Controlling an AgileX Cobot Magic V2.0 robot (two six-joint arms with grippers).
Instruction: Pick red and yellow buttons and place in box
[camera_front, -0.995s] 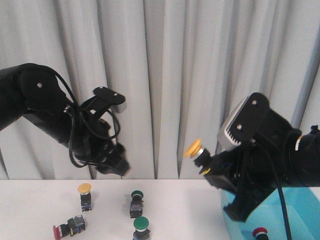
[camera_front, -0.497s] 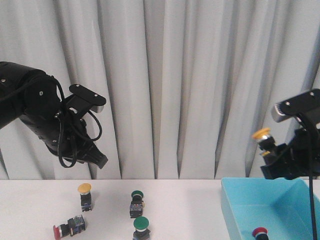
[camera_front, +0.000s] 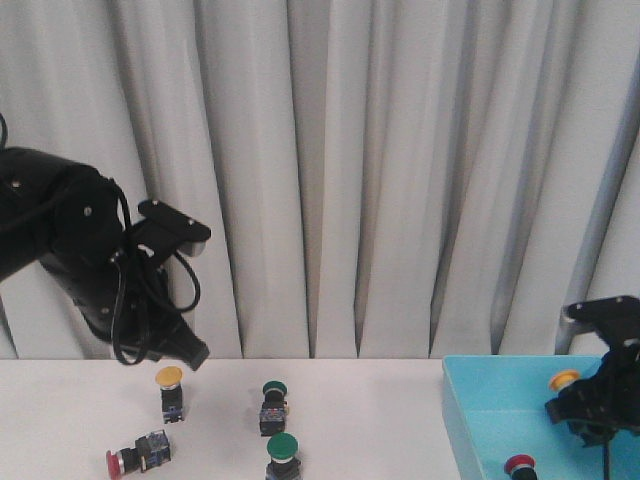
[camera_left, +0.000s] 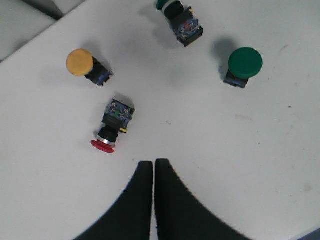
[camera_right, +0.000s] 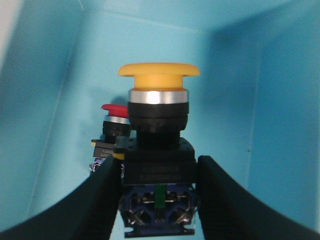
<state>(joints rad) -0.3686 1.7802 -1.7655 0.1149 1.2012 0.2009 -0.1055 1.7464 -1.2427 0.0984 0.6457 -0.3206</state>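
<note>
The right gripper (camera_front: 590, 405) has dropped from above the box's far wall down into the box (camera_front: 480, 400), carrying the yellow button (camera_front: 564, 379) with it; the left arm has sunk a little toward the worktop. In the right wrist view the fingers (camera_right: 97, 195) clamp the button's dark body from both sides, its yellow cap standing upright above them. A red button (camera_front: 519, 464) already sits on the box floor, just beyond the held one in the wrist view; whether the two touch cannot be told. The box stands at the worktop's right edge.

The left gripper (camera_left: 153, 172) hangs over the left part of the worktop (camera_front: 380, 420), its fingers pressed together and holding nothing. Below it a second yellow button (camera_front: 169, 390) stands upright, a second red button (camera_front: 137, 453) lies on its side near the front edge, and two green buttons (camera_front: 283, 452) sit apart toward the middle, the front one upright and the back one on its side.
</note>
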